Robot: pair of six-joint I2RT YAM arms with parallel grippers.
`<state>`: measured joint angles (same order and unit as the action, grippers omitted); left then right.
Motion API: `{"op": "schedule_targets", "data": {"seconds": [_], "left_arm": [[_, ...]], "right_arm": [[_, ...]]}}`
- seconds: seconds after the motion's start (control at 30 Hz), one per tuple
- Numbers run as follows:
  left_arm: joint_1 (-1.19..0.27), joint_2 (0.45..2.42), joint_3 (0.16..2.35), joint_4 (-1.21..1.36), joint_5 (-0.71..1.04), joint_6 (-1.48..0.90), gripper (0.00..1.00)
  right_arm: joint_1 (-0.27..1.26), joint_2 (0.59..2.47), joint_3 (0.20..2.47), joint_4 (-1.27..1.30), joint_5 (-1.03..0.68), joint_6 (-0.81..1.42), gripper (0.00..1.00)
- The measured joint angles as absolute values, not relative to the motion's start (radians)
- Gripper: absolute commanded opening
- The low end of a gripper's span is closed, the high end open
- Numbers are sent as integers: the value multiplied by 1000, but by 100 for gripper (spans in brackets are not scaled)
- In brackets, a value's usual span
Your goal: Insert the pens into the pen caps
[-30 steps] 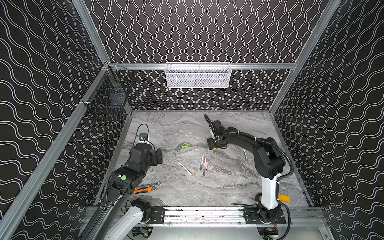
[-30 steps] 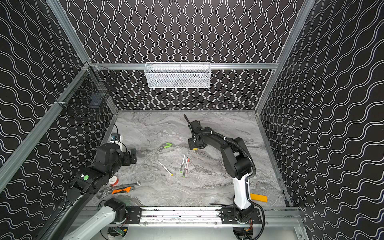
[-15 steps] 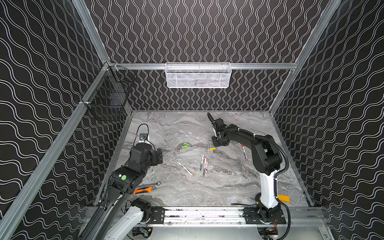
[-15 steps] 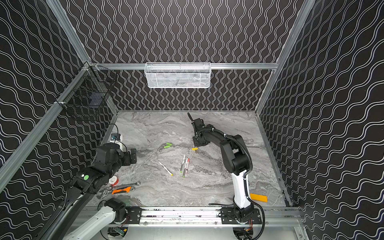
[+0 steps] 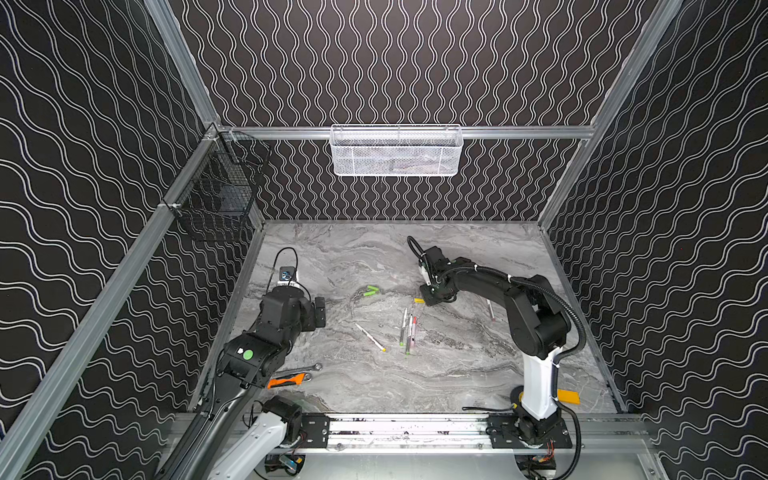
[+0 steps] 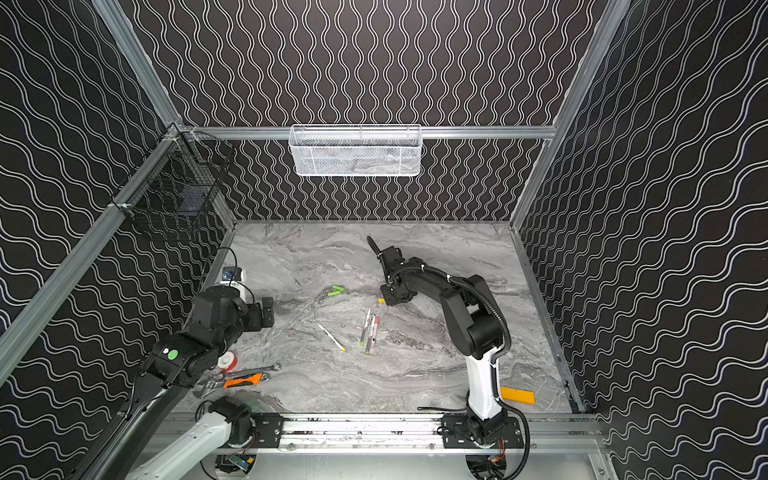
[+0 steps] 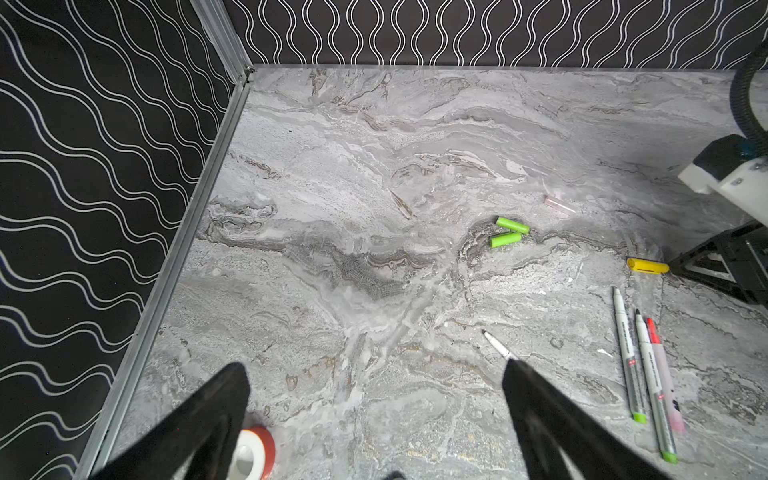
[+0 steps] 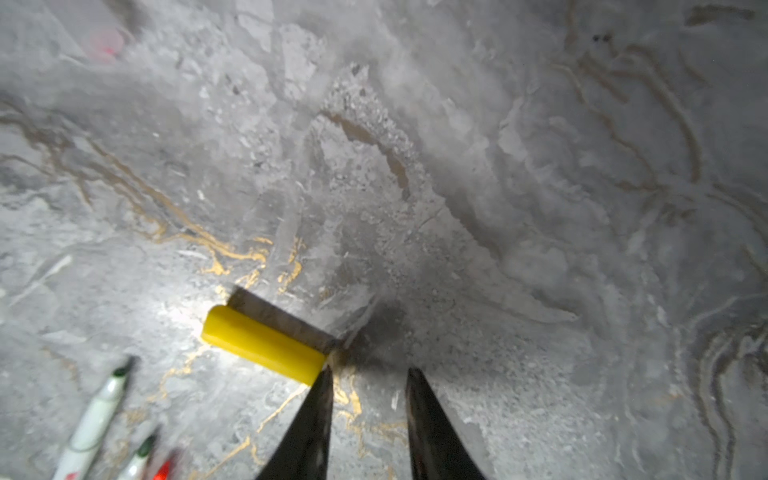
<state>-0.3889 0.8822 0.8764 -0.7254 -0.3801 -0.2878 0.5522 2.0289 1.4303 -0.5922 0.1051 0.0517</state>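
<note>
Two green pen caps (image 7: 512, 225) are lying side by side near the middle of the marble table (image 7: 374, 124). We are finding the yellow pen cap (image 8: 262, 345) a little to their right, flat on the surface. The right gripper (image 8: 370, 372) is sitting low over the table just beside that yellow cap. In the right wrist view its jaws are standing only narrowly apart, with bare marble between them. The cap's near end is lying at the outer side of one fingertip (image 8: 324, 380), seemingly touching it and not inside the gap, so we are reading this gripper as empty.

The three pens (image 5: 407, 328) are lying close together and roughly parallel, nearer the front than the yellow cap. Two are showing green ends and one a red tip. A fourth pen (image 5: 370, 337), yellow-ended, is lying alone at an angle to their left. A fifth pen (image 5: 491, 309) is lying well apart partly hidden beneath the right forearm.

The left gripper (image 7: 374, 374) is hovering over the table's left side, jaws spread wide and holding nothing, well apart from the caps. A red-and-white tape roll (image 7: 253, 453) is lying beneath it. A wrench (image 5: 301, 369) and an orange-handled tool (image 5: 286, 380) are lying near the front left.
</note>
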Motion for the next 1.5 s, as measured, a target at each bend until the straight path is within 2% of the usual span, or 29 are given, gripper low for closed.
{"op": "schedule_targets", "data": {"seconds": [0.27, 0.37, 0.73, 1.23, 1.5], "left_arm": [[-389, 879, 876, -721, -380, -288, 99], [-389, 876, 876, -720, -380, -288, 99], [-389, 868, 876, -720, -380, -288, 99], [-389, 868, 876, -720, -380, -288, 99], [-389, 872, 875, -719, -379, -288, 99]], "right_arm": [[603, 2014, 1463, -587, 21, 17, 39], [599, 2004, 1466, -587, 19, 10, 44], [594, 2014, 1465, -583, -84, -144, 74], [557, 2058, 1497, -590, -131, -281, 76], [556, 2076, 1497, -625, -171, -319, 73]]}}
